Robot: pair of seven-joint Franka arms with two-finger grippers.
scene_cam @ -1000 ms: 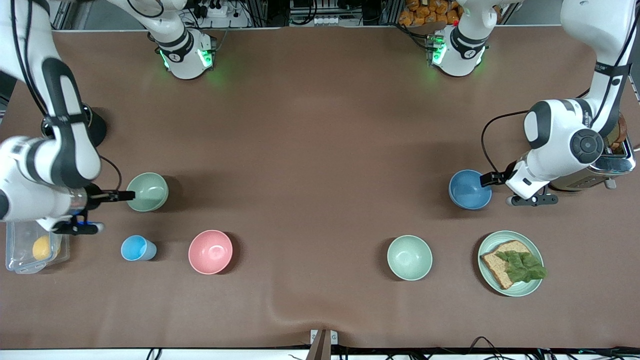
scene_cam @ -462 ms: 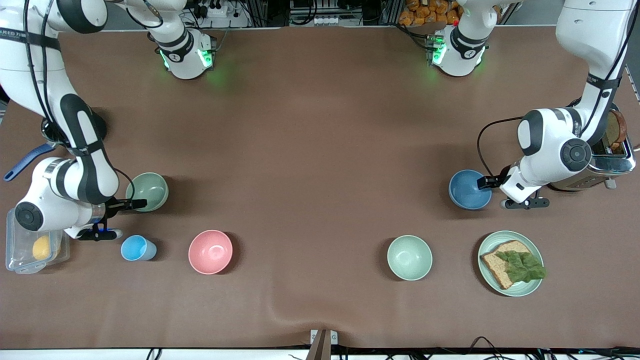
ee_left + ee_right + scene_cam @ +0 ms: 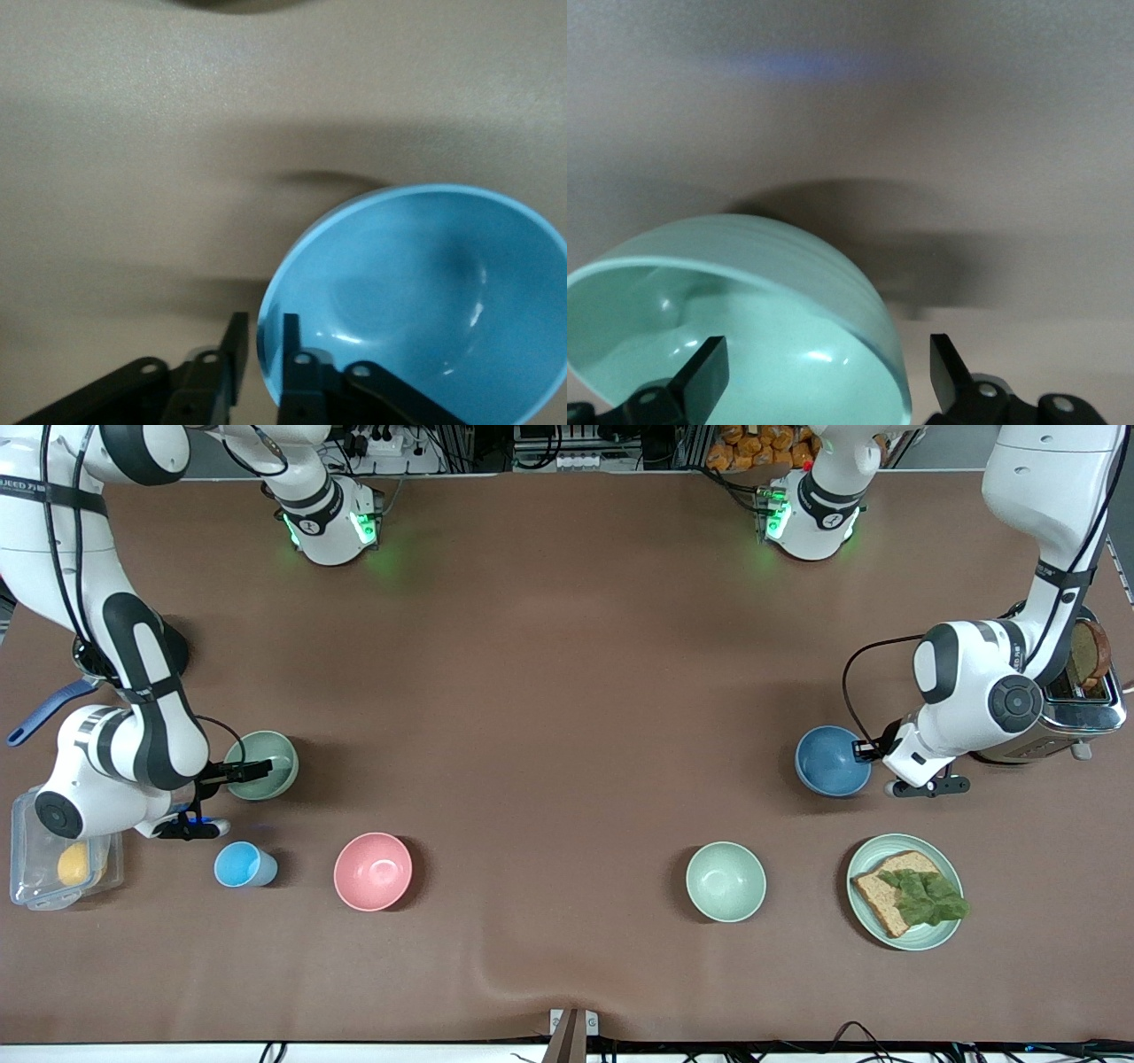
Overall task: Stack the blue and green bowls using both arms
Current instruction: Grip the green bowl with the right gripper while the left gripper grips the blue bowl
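The blue bowl (image 3: 828,762) stands upright toward the left arm's end of the table. My left gripper (image 3: 861,751) is at its rim beside the toaster. In the left wrist view the gripper (image 3: 261,332) has one finger inside the blue bowl (image 3: 425,301) and one outside, drawn close on the rim. The sage green bowl (image 3: 275,748) stands toward the right arm's end. My right gripper (image 3: 252,771) is low over its rim. In the right wrist view the gripper (image 3: 824,363) is wide open, straddling the green bowl's (image 3: 744,266) wall without touching it.
A pink bowl (image 3: 373,871) and a light-blue cup (image 3: 241,864) stand nearer the camera than the green bowl. A pale mint bowl (image 3: 726,881) and a plate (image 3: 939,855) with bread and lettuce stand nearer than the blue bowl. A toaster (image 3: 1076,708) and a clear container (image 3: 35,886) are at the table's ends.
My right gripper has come down over the green bowl until its fingers straddle the rim. My left gripper has edged onto the blue bowl's rim. Neither bowl has moved.
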